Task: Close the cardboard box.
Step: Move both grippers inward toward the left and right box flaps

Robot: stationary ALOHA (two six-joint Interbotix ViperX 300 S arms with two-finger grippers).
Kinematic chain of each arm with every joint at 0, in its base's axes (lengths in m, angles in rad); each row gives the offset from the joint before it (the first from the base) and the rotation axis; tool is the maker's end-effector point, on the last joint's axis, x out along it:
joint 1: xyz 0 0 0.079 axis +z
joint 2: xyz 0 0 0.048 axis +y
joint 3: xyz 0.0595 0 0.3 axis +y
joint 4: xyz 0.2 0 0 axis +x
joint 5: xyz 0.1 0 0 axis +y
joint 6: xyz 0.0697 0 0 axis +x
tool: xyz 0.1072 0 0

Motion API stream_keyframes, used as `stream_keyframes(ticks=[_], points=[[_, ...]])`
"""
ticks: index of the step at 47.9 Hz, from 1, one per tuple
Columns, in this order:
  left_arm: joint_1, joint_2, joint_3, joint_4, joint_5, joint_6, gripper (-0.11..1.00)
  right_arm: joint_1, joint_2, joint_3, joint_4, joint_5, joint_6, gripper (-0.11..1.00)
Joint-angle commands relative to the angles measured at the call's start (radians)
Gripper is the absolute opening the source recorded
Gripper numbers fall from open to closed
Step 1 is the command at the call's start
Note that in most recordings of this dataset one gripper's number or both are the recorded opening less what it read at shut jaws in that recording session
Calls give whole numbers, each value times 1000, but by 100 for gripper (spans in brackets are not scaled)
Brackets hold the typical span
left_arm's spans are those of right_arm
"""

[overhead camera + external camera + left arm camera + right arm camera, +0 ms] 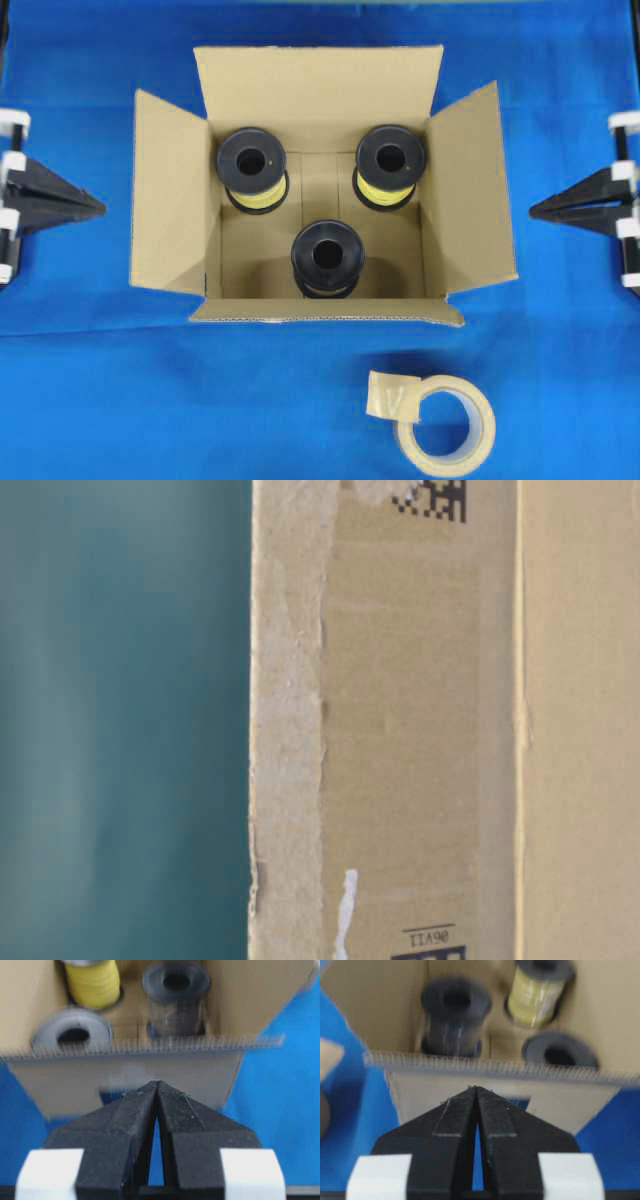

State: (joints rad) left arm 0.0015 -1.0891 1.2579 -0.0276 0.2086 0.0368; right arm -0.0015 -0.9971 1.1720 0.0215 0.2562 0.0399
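The cardboard box (170,200) stands open in the middle of the blue table, all four flaps spread outward. Inside stand three black spools, two wound with yellow thread (252,165) (390,162) and one dark (326,255). The box's brown wall with a data-matrix code fills the table-level view (400,730). My left gripper (100,208) is shut and empty at the left edge, apart from the box's left flap; it also shows in the left wrist view (157,1082). My right gripper (533,210) is slightly open and empty at the right, clear of the right flap, and shows in the right wrist view (476,1088).
A roll of beige packing tape (445,425) with a loose tab lies on the blue cloth in front of the box, right of centre. Blue cloth (100,400) covers the table around the box.
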Motion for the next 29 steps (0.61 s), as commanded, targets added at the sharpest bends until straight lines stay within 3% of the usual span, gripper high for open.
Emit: stream_keyframes(ticks=[1, 19, 29], points=[[0, 54, 11, -2, -43, -2, 0, -2, 43, 9, 3, -15, 2, 0], [0, 178, 38, -2, -170, -2, 0, -2, 193, 44, 3, -137, 3, 0], [0, 216, 35, -2, -288, -2, 0, -11, 227, 32, 5, -279, 6, 0]])
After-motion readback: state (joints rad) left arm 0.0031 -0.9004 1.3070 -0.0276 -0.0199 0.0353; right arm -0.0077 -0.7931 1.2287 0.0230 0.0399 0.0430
